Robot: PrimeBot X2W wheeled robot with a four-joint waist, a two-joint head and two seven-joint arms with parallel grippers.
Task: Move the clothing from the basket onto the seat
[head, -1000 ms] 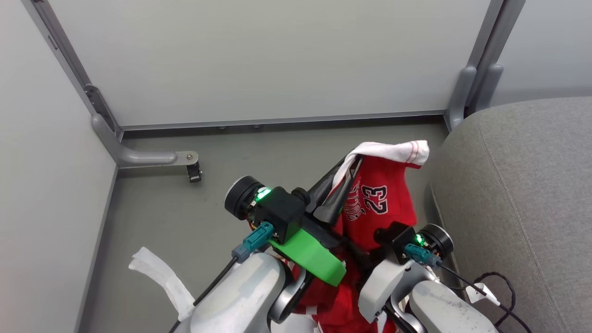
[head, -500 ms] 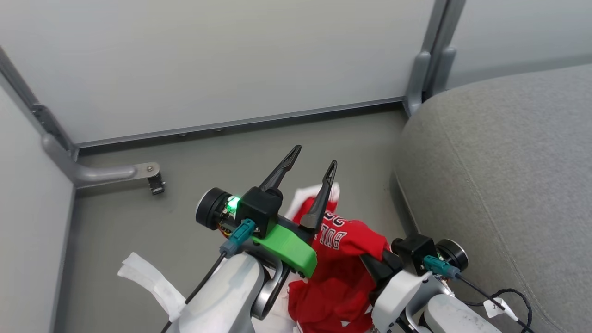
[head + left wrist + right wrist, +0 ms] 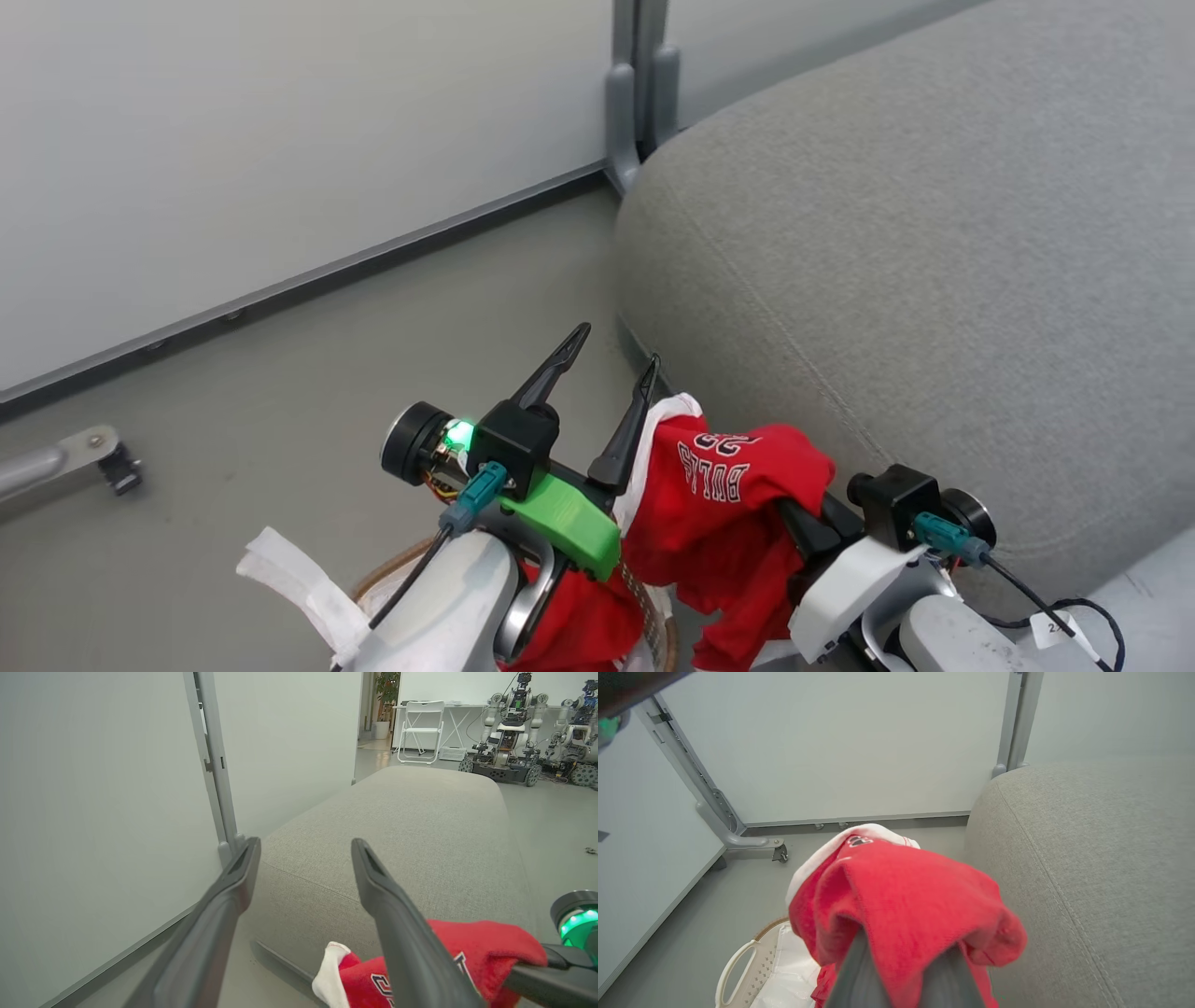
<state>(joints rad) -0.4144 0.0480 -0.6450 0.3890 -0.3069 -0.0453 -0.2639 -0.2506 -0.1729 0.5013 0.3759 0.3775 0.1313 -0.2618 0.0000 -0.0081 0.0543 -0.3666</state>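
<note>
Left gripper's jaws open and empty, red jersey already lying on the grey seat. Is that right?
Not quite. The red jersey is not on the seat yet: it hangs draped over the right gripper beside the seat, as the right wrist view shows. The left gripper's jaws are indeed open and empty.

The clothing (image 3: 728, 504), low in the middle of the head view, is bright red with white trim and dark lettering outlined in white. The seat (image 3: 934, 280) on the right is plain mid-grey woven fabric. The basket (image 3: 752, 970), at the lower left of the right wrist view, is white and dotted with small holes, with a brown rim and a glossy white liner (image 3: 794, 975). The left gripper (image 3: 618, 345) has black fingers, a bright green mount (image 3: 560, 518) and a glowing green light (image 3: 458, 433). The floor (image 3: 280, 373) is dull grey and the wall panels (image 3: 280, 112) are pale grey-white.
</note>
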